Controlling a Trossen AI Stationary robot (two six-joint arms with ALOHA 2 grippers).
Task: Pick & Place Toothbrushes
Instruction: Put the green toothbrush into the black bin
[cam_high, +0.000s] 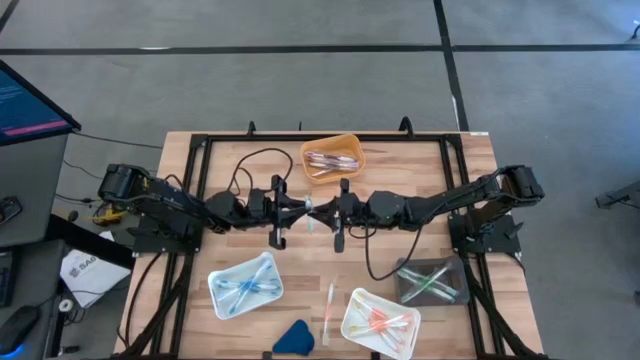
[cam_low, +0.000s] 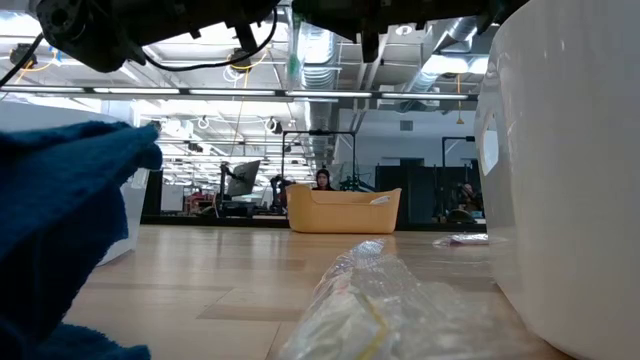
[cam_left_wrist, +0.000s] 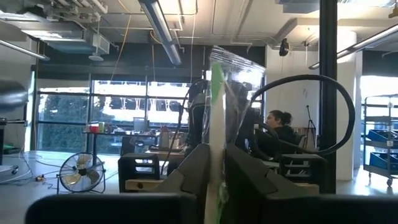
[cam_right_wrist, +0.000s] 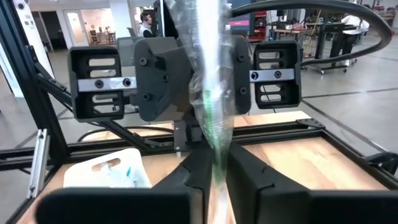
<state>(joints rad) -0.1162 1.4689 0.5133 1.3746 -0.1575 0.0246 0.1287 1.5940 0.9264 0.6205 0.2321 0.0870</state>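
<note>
A green toothbrush (cam_high: 311, 212) in a clear plastic wrapper (cam_right_wrist: 214, 81) hangs in the air above the middle of the table, between my two grippers. My left gripper (cam_high: 303, 208) reaches in from the table's left, and my right gripper (cam_high: 322, 210) from the right. Both are shut on it, and their fingertips nearly meet. In the left wrist view the toothbrush (cam_left_wrist: 216, 112) stands upright between the fingers. Another wrapped toothbrush (cam_high: 329, 305) lies flat on the table near the front. My left gripper pinches the wrapped toothbrush's upper part between its two fingers, coming from the table's left and slanting a little upward. The toothbrush stands about upright, clear of the table. My right gripper pinches the wrapper's lower part (cam_right_wrist: 217, 163) between its two fingers, level, from the table's right. The wrapper rises upright above the fingers with the green brush inside it, clear of the table.
An orange tray (cam_high: 332, 158) stands at the far middle. A white tray with blue brushes (cam_high: 245, 285) sits front left, a white tray with orange ones (cam_high: 380, 322) front right, and a dark tray with green ones (cam_high: 432, 280) to the right. A dark-blue wedge (cam_high: 293, 338) lies at the front edge.
</note>
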